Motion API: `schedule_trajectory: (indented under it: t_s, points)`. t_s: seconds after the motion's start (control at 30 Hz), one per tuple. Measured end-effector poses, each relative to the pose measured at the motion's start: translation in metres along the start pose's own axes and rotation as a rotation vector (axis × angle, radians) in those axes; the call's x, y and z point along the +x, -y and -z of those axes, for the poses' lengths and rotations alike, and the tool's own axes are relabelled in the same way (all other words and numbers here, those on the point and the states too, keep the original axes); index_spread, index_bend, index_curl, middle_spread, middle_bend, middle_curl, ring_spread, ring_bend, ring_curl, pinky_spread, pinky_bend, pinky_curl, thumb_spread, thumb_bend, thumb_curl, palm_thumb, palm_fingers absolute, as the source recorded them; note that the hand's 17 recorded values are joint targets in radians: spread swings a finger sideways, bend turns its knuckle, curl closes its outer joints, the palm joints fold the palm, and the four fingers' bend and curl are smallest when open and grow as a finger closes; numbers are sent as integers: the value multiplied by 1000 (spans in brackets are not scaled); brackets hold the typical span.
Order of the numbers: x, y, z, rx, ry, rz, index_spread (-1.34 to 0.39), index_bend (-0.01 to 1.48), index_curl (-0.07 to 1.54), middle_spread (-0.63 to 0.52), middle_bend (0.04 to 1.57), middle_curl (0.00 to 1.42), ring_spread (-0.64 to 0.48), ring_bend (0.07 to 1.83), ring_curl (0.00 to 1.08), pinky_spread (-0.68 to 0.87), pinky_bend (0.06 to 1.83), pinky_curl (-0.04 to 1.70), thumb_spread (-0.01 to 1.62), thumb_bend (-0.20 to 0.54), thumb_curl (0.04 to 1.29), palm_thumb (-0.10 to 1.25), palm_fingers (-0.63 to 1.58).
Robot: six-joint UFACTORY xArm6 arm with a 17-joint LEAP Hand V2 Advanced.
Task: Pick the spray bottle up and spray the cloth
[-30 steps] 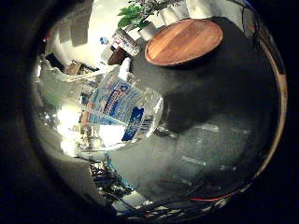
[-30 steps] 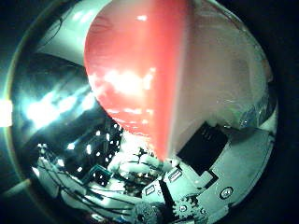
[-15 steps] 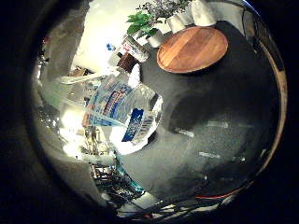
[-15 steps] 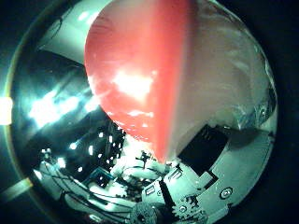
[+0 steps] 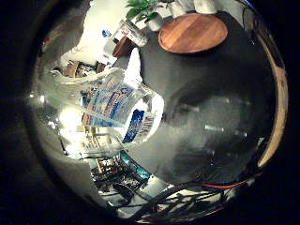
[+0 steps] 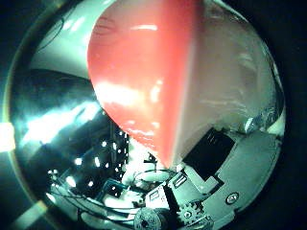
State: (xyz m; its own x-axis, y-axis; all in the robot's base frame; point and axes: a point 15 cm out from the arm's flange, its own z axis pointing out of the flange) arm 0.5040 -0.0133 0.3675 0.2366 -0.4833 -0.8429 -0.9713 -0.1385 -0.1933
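Hand (image 6: 216, 191) looks clamped on the spray bottle (image 5: 112, 112), though its fingers are barely in view; red top (image 6: 144, 81) fills the thumb-side view. Vs 1 s ago, bench (image 5: 211, 117) and wooden board (image 5: 193, 32) have slid across: bottle is lifted and moving. White cloth partly visible behind the bottle.

A round wooden board (image 5: 193, 32) lies on a dark surface (image 5: 225, 108). Just beyond the board stand a leafy green plant (image 5: 143, 8) and white pots (image 5: 205, 4), near the surface's far edge.
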Motion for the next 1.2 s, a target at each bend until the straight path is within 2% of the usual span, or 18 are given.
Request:
schedule_trajectory:
  t_s: [0.2, 0.33, 0.6, 0.83, 0.93, 1.2]
  points:
    - [-52, -17, -22, -168, 57, -4, -270, 1125, 868, -223, 1173, 1001, -268, 1299, 883, -270, 1029, 1454, 1209, -13, 456, 928, 1077]
    - [-72, -22, -40, -230, 47, 24, -266, 1132, 858, -218, 1184, 998, -269, 1294, 890, -264, 1023, 1465, 1197, -13, 458, 933, 1082]
    - [-98, -55, -79, -440, 12, 47, -260, 1147, 844, -213, 1194, 989, -269, 1292, 898, -254, 1030, 1478, 1194, -17, 456, 926, 1090]
    - [-97, -84, -86, -586, -38, 21, -255, 1160, 830, -205, 1206, 973, -268, 1298, 898, -248, 1023, 1483, 1212, -14, 422, 888, 1098]
    - [-93, -93, -85, -628, -58, 6, -248, 1170, 827, -204, 1215, 971, -266, 1300, 897, -246, 1022, 1485, 1213, -13, 412, 889, 1097]
    - [-97, -96, -82, -631, -85, 7, -239, 1178, 819, -200, 1224, 961, -265, 1304, 895, -240, 1030, 1491, 1177, -9, 419, 962, 1095]
